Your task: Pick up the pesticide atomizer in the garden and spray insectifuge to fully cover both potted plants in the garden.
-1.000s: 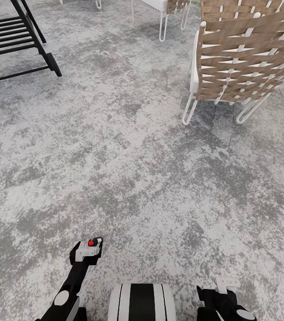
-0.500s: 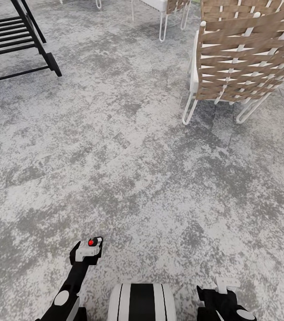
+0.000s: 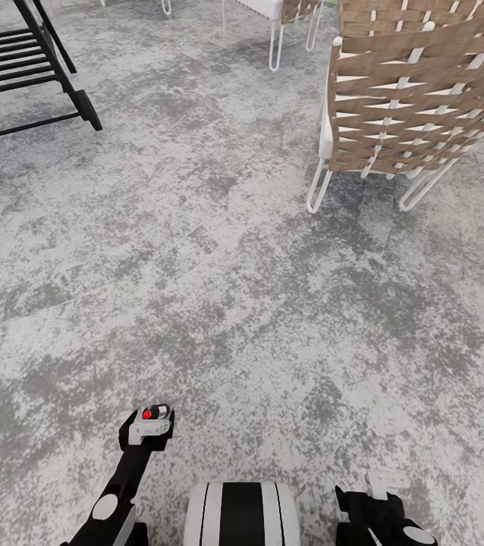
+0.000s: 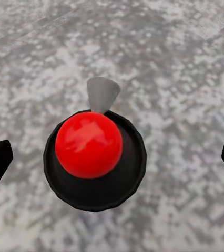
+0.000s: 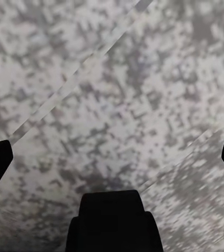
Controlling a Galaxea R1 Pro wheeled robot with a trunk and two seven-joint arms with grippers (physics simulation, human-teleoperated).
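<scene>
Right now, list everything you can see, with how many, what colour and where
Woven chair: one, tan straps on a white frame, far right.
Second chair: one, white legs, partly cut off at the far edge, centre.
Slatted lounger: one, black, far left.
Paved ground: mottled grey, all around.
Pesticide atomizer: one, black and red with a grey nozzle, between the left gripper's fingertips in the left wrist view.
Left gripper: one, black and white, near left, open.
Right gripper: one, near right, open.
Trunk: white with black stripes, near centre.
</scene>
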